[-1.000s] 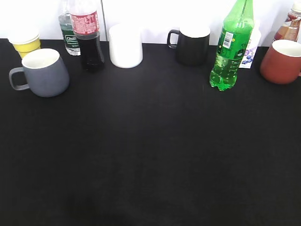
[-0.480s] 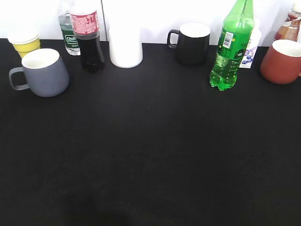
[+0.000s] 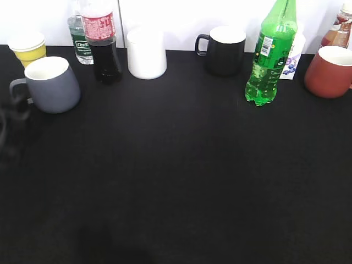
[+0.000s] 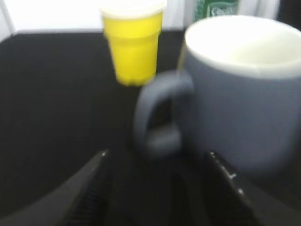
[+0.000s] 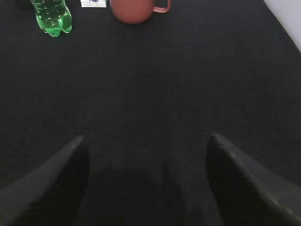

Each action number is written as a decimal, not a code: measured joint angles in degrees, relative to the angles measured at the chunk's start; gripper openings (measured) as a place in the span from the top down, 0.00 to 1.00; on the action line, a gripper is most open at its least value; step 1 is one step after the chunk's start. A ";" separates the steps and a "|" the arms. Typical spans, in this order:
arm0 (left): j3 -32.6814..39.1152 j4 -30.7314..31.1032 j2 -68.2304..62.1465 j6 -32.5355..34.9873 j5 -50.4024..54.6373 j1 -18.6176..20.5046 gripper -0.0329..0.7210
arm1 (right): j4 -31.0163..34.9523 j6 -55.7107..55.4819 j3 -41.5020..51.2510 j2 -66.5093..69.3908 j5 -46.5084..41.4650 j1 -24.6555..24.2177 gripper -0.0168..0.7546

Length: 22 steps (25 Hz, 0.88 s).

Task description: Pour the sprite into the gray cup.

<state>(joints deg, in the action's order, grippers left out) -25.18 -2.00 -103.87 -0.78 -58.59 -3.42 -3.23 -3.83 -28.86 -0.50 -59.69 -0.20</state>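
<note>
The sprite [image 3: 270, 55], a tall bright-green bottle, stands upright at the back right; its base shows in the right wrist view [image 5: 51, 19]. The gray cup [image 3: 52, 84] stands at the back left with its handle to the left. My left gripper [image 3: 14, 107] is a dark blur at the left edge, right by the handle. In the left wrist view the gripper [image 4: 157, 154] is open, its fingers on either side of the cup's handle [image 4: 157, 123], just short of it. My right gripper [image 5: 146, 139] is open and empty above bare black cloth, far from the sprite.
Along the back stand a yellow paper cup [image 3: 30, 48], a small clear bottle [image 3: 81, 38], a dark cola bottle [image 3: 103, 41], a white cup [image 3: 146, 53], a black mug [image 3: 224, 50] and a brick-red mug [image 3: 329, 71]. A black cloth [image 3: 176, 176] covers the table.
My left gripper has come into the exterior view at the left edge, up to the gray cup's handle. The cups and bottles have not moved.
</note>
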 joint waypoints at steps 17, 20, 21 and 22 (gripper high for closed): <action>-16.26 18.54 -8.27 0.78 2.35 3.67 0.85 | 0.19 0.00 0.00 0.00 0.00 0.00 0.22; -10.49 20.75 3.86 0.29 2.75 0.69 0.85 | 0.29 0.00 0.00 0.00 0.00 0.00 0.22; -8.78 20.87 6.76 -0.71 3.53 -0.84 0.85 | 0.80 -0.05 -0.17 0.00 0.12 0.00 0.22; -7.32 20.93 8.56 -1.81 3.95 -2.71 0.85 | 1.53 -0.05 -0.74 0.00 1.78 0.00 0.22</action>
<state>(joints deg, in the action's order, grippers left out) -32.49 18.93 -95.30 -2.59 -54.64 -6.13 -1.70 -3.88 -29.60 -0.50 -57.90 -0.20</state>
